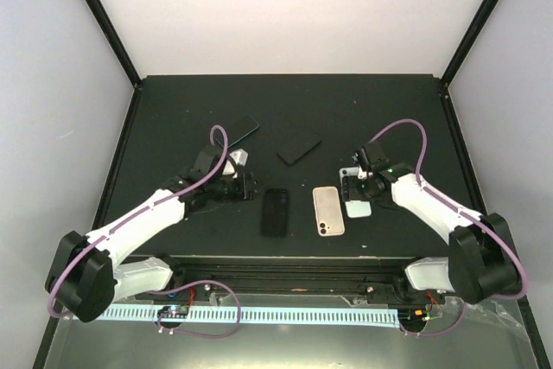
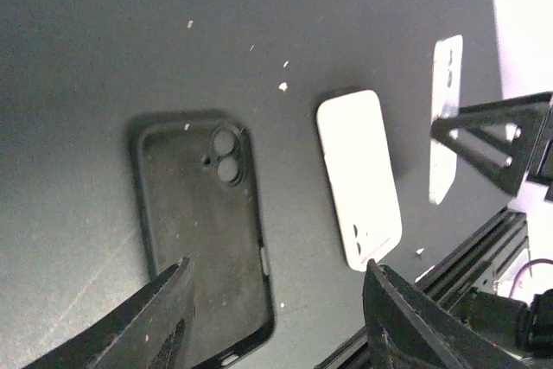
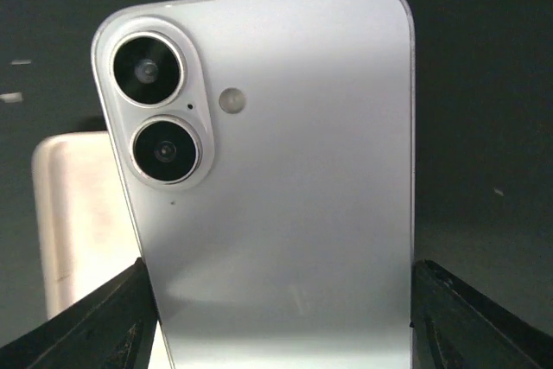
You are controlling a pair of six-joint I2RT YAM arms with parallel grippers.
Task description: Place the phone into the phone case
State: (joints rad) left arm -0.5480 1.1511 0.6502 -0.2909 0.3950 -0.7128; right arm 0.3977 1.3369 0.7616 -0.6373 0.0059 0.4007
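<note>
The white phone (image 3: 285,179), back side with two camera lenses facing the wrist camera, is held by its long edges in my right gripper (image 3: 281,300). In the top view the gripper (image 1: 358,186) holds the phone (image 1: 351,174) right of centre, and in the left wrist view the phone (image 2: 447,118) looks tilted up off the table. The empty black phone case (image 1: 276,212) lies open side up at the middle, also in the left wrist view (image 2: 203,231). My left gripper (image 1: 244,186) is open and empty, just left of the case, its jaws spread wide (image 2: 276,267).
A beige phone-shaped item (image 1: 328,210) lies flat between the case and the held phone. A dark flat slab (image 1: 299,146) and a teal-edged dark phone (image 1: 238,131) lie farther back. The table's front rail (image 1: 285,270) runs just behind the arm bases.
</note>
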